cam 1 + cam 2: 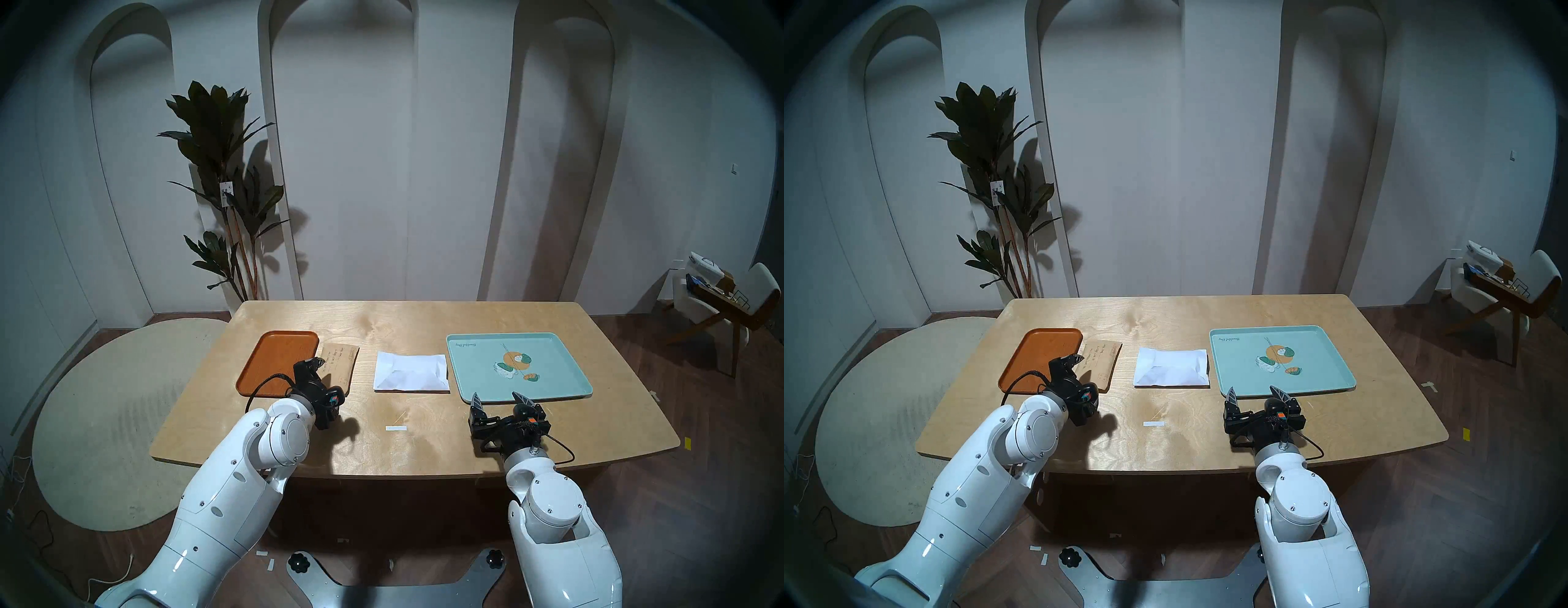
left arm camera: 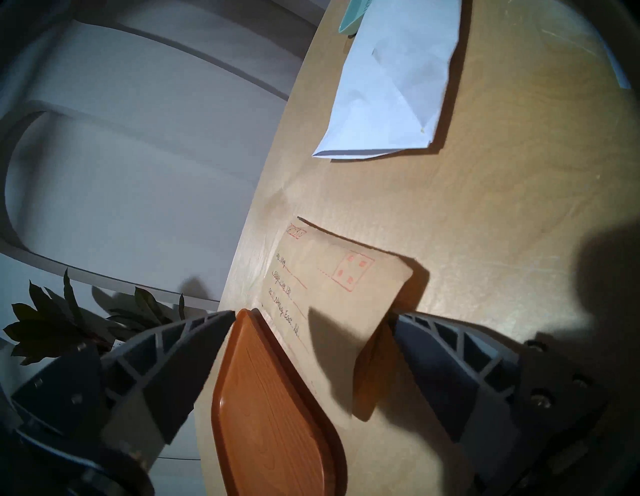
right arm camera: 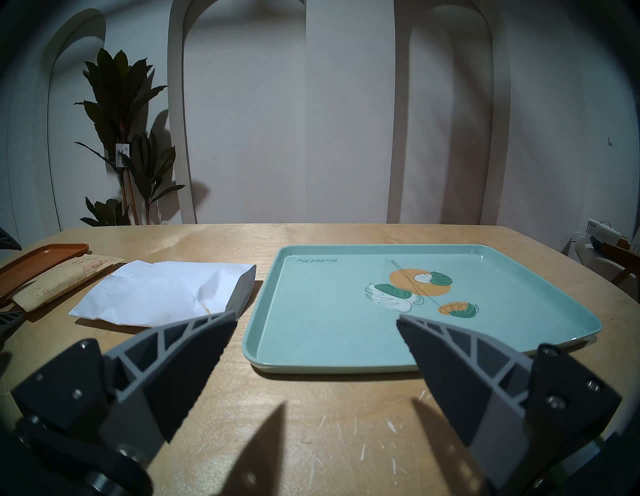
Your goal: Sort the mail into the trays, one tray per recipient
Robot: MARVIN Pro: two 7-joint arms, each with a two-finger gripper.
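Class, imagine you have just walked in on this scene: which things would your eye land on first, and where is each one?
The mint-green tray with its orange-and-green motif stands out on the table's right, and the orange-brown tray on its left. Between them lie a creased white envelope and a brown envelope beside the orange-brown tray. The left gripper hangs open over that brown envelope's edge.

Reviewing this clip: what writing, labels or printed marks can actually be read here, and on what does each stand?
None reads for certain.
Mint-green tray: cursive line, upside down, illegible.
Kraft-brown envelope: handwritten address lines, red printed boxes, too blurred.
Plant tag: too small.
White envelope: no writing shows.
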